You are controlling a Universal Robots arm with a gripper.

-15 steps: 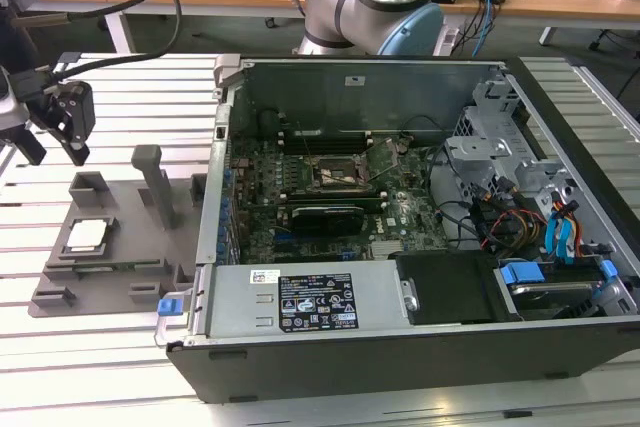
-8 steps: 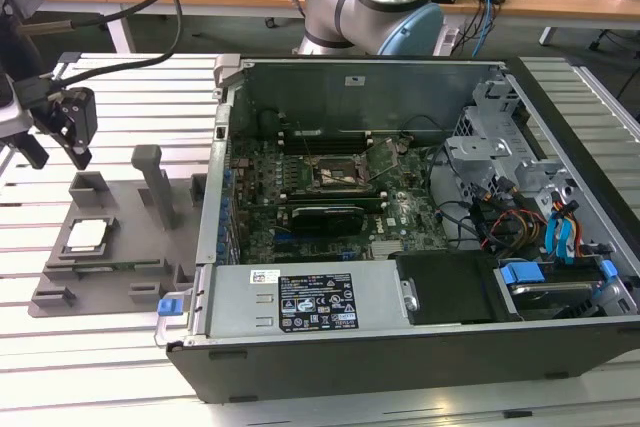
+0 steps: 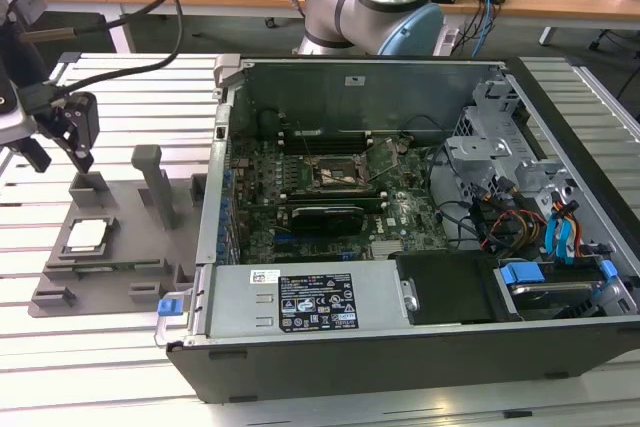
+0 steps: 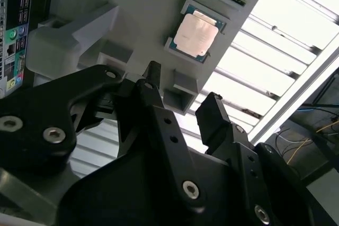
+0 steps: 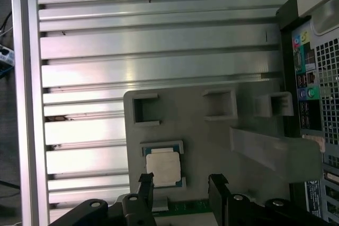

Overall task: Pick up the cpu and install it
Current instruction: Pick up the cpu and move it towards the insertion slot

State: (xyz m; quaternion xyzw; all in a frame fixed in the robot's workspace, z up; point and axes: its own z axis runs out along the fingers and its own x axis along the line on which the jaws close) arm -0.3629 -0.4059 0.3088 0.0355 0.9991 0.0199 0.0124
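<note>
The cpu lies flat in a shallow recess of the grey fixture tray at the exterior view's left. Its pale metal top shows in both wrist views. My gripper hangs above the tray's far end, apart from the cpu. Its two black fingers stand open with nothing between them. The dark square socket sits on the motherboard inside the open computer case.
Upright grey blocks rise from the tray beside the cpu. The case wall stands close on the tray's right. A slotted aluminium table lies under everything. The arm's base and cables stand behind the case.
</note>
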